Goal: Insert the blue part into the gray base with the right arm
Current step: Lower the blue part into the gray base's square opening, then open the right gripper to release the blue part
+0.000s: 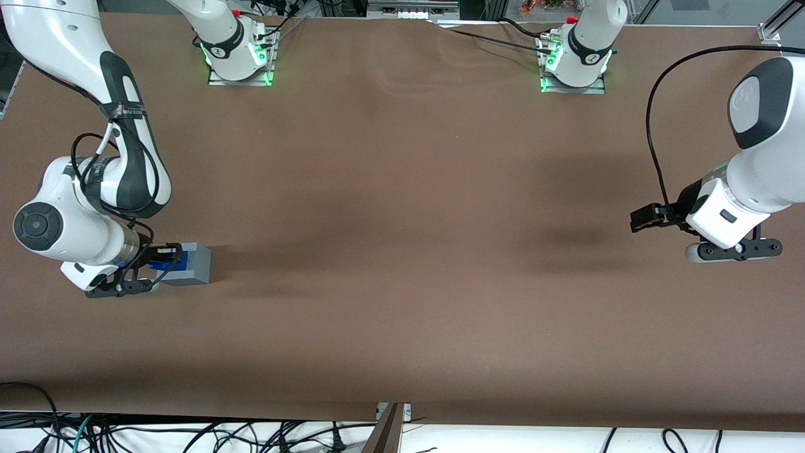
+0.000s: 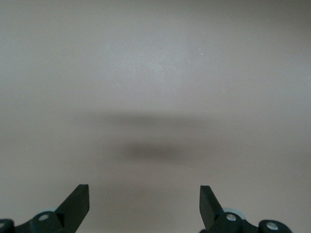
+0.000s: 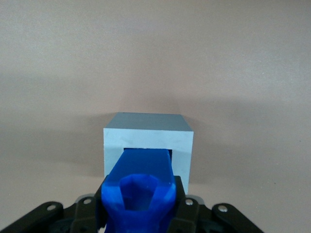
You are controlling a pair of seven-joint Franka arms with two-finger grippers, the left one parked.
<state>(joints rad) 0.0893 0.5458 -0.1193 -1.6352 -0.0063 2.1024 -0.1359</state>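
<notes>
Tool (image 3: 141,213) gripping blue part (image 3: 140,187) over gray base (image 3: 148,138)

Blue part (image 3: 141,189) lower end inside gray base (image 3: 148,141)

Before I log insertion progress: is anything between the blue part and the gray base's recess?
Nothing: in the right wrist view the blue part, held by the end effector, has its tip at the opening of the gray base.

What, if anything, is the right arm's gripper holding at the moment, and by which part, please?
The gripper holds the blue part by the two sides of its knobbed end; the other end points into the recess of the gray base.
</notes>
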